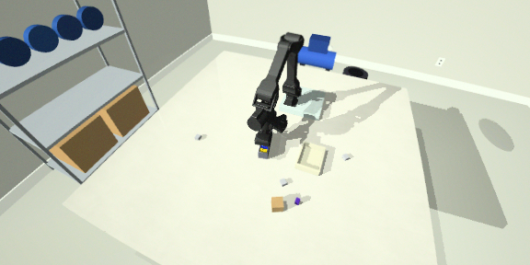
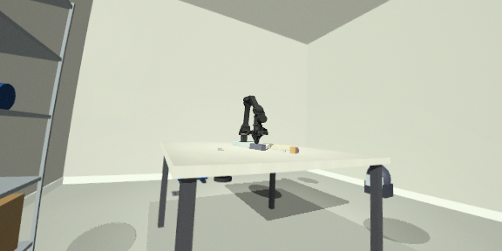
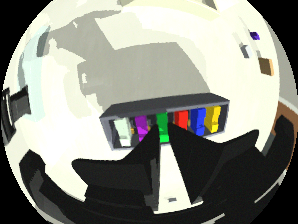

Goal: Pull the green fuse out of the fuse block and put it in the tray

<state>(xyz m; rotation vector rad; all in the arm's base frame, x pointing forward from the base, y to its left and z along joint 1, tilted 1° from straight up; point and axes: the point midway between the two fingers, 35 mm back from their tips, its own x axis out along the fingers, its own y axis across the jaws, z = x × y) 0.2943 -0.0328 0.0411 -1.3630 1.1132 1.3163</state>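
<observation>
Green fuse pinched, not yet lifted.

The green fuse [image 3: 161, 127] sits in its slot in the block [image 3: 166, 108], between the purple fuse [image 3: 141, 128] and the red fuse [image 3: 181, 120], and my gripper [image 3: 162, 127] is closed nearly all the way on it, coming from above so I can draw it straight up, I judge, without brushing its neighbours. From the top view, the tray [image 1: 313, 158] lies near the block on the table [image 1: 377, 188], a short carry away. I can read no writing or labels anywhere.
</observation>
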